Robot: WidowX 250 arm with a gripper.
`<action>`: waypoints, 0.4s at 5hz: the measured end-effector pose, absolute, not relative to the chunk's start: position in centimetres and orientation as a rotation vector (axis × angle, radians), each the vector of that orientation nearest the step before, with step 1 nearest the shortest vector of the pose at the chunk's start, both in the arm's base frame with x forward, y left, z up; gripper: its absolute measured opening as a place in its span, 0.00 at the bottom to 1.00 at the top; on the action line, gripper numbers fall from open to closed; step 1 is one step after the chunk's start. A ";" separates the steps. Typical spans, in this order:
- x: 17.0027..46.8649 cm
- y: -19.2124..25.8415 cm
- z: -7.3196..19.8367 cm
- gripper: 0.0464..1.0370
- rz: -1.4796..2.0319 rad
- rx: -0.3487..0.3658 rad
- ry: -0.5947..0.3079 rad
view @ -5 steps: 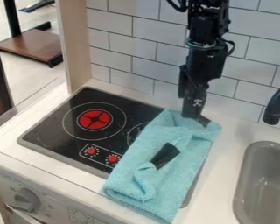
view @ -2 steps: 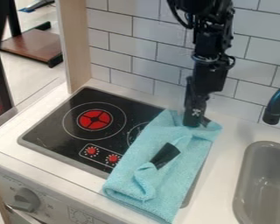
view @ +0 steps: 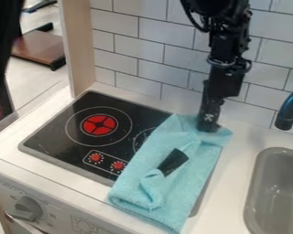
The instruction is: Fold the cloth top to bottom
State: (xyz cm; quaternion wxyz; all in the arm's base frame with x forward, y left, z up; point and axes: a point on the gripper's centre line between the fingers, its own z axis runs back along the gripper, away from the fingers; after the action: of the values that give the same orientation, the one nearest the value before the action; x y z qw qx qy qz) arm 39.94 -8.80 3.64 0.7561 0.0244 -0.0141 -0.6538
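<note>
Turquoise, towel-like cloth (view: 137, 183) lies rumpled over the right side of the black cooktop (view: 57, 132) and onto the counter (view: 235, 183). My tool (view: 208, 128) is at its far edge, near the tiled wall (view: 130, 50); whether it is wide, narrow or pinching fabric, I cannot tell. I judge the cloth light, limp and apt to bunch, so I'd take a shallow grip mid-edge up there, minding the black object (view: 173, 162) amid the folds, which could drag along.
</note>
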 end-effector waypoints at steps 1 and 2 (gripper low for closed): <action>40.3 -9.4 2.8 0.93 -1.466 0.025 -0.027; 40.5 -9.4 2.3 0.82 -1.473 0.016 -0.013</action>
State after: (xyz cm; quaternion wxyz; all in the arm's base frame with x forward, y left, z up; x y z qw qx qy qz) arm 40.50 -9.44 2.30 0.7409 0.0071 -0.0057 -0.6716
